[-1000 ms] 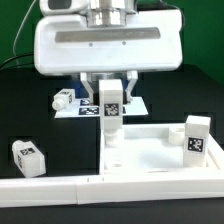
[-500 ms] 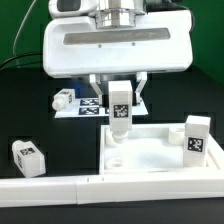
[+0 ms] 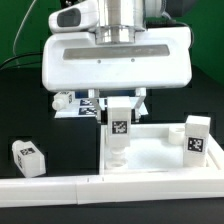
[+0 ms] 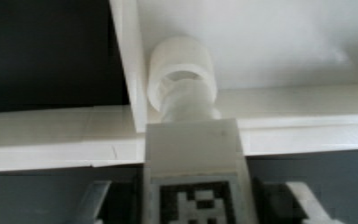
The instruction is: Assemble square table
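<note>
Gripper (image 3: pixel 120 107) was clamped on one leg (image 3: pixel 119 128), jaws on two opposite flat sides of its upper part, tag facing the exterior camera. The leg hung upright over the tabletop (image 3: pixel 160 156), at its front corner on the exterior view's left. Could not tell whether the lower end touched that corner. In the wrist view the same leg (image 4: pixel 194 160) pointed down at the tabletop (image 4: pixel 274 50) corner, rounded tip roughly centred there.

A second leg (image 3: pixel 197 138) stood upright at the tabletop's edge on the exterior view's right. A third leg (image 3: pixel 28 157) lay on the black table (image 3: pixel 60 135), well apart on the exterior view's left. A fourth leg (image 3: pixel 63 99) sat behind, near the marker board (image 3: pixel 88 110). The rail (image 3: pixel 50 186) ran along the front, just beside the tabletop.

Handling, judged:
- **Leg:** looked like hard, light, stiff plastic with smooth faces, so it would likely slip under a twist.
- **Hold:** the flat sides were the best place to grip, and a high hold kept the lower end free to enter the corner.
- **Tabletop:** looked light and might slide or turn under pushing; the rail probably braced it.
- **Risk:** not fragile, but a tilted leg could jam.
</note>
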`<action>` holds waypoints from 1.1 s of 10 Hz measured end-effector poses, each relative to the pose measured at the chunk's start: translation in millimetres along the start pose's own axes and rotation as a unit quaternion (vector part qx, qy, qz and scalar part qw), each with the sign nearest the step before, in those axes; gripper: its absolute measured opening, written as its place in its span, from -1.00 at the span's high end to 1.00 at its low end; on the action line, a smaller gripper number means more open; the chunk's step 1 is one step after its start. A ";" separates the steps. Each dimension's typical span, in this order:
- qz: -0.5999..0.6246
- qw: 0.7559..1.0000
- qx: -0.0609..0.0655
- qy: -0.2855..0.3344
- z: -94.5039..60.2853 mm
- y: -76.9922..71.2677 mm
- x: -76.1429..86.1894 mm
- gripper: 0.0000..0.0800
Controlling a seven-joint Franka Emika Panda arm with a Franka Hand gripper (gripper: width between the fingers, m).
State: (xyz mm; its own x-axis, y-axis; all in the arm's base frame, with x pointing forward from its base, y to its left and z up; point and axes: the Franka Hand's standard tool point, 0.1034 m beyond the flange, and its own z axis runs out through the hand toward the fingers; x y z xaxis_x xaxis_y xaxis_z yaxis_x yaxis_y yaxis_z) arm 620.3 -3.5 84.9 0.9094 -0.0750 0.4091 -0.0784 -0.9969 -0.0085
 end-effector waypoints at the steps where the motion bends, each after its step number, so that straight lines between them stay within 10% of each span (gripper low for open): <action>1: -0.001 1.000 -0.002 0.002 4.0 0.7 -2.3 0.29; 11: -0.007 0.999 -0.017 0.050 16.7 4.7 -6.0 0.29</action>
State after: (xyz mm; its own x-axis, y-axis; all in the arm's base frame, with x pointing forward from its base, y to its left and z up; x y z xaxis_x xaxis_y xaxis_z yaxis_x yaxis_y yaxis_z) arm 621.2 -8.2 67.2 0.8657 -0.0575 0.4972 -0.0818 -0.9963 0.0273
